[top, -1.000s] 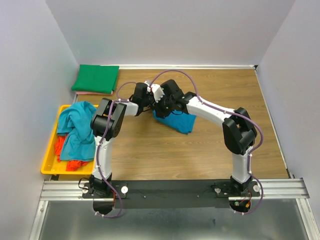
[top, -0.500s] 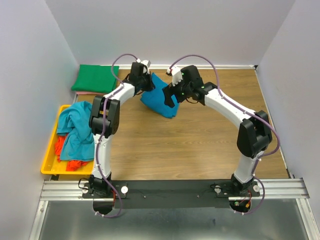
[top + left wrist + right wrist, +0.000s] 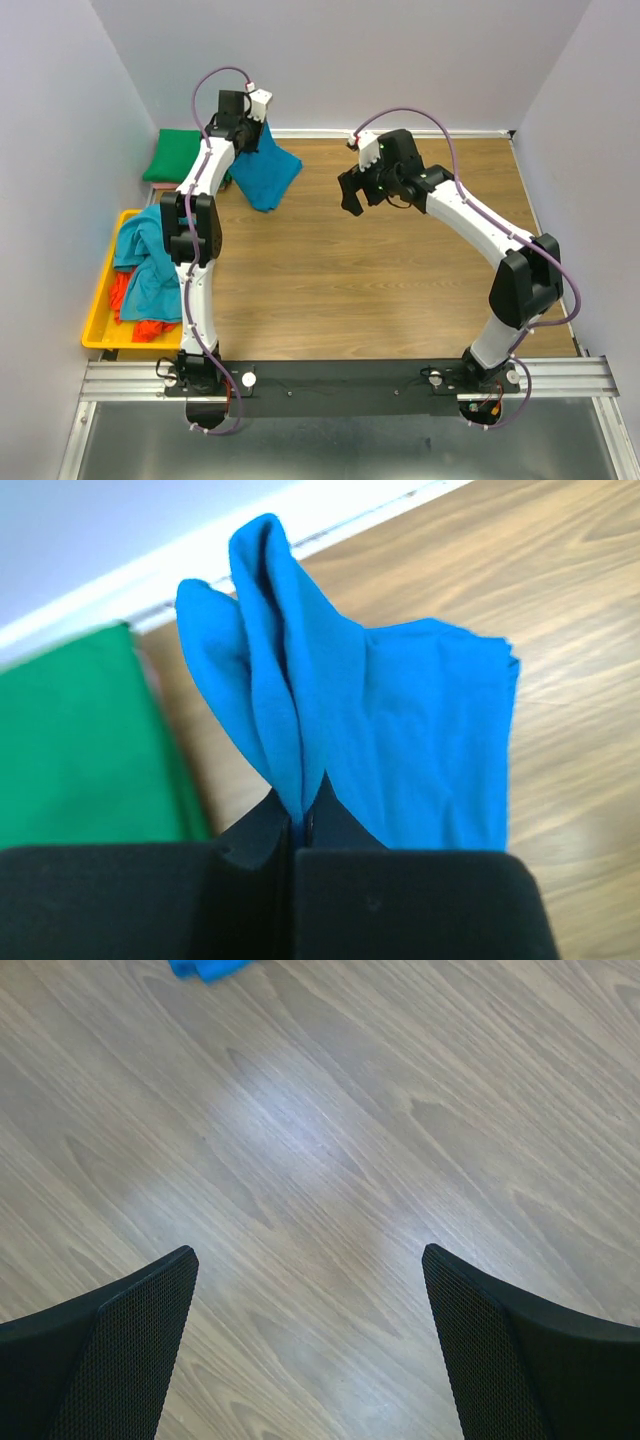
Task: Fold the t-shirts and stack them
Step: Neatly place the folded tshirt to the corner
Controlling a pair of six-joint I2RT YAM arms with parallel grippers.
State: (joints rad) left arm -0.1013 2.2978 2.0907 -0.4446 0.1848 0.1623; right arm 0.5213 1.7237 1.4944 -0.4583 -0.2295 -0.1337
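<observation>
The folded blue shirt is hanging in the air from the left claw. It is drooping below and slightly to the right of the claw, close to the back wall. In the wrist view the left claw is squeezing nearly closed on a bunched ridge of the cloth. The layers are fanning out beyond the fingertips, and the far end is sagging toward the table.

The shirt is looking light, soft and limp, with no stiffness of its own. Its folds are probably going to slide apart if only the outer layer is being held. The safer hold is likely on a folded edge with every layer between the fingers, and a second pinch farther along that edge would keep the folded shape flat.

Just to the left of the claw and lower down, a folded green shirt is lying on the table, which is likely the stack.

The right claw is hovering well apart from the left claw, gaping wide and gripping nothing. Only bare wood is showing between its fingers, and a scrap of blue is showing at the far edge of its view.

Nearer the left arm's base, a yellow tray is holding a heap of unfolded shirts.
</observation>
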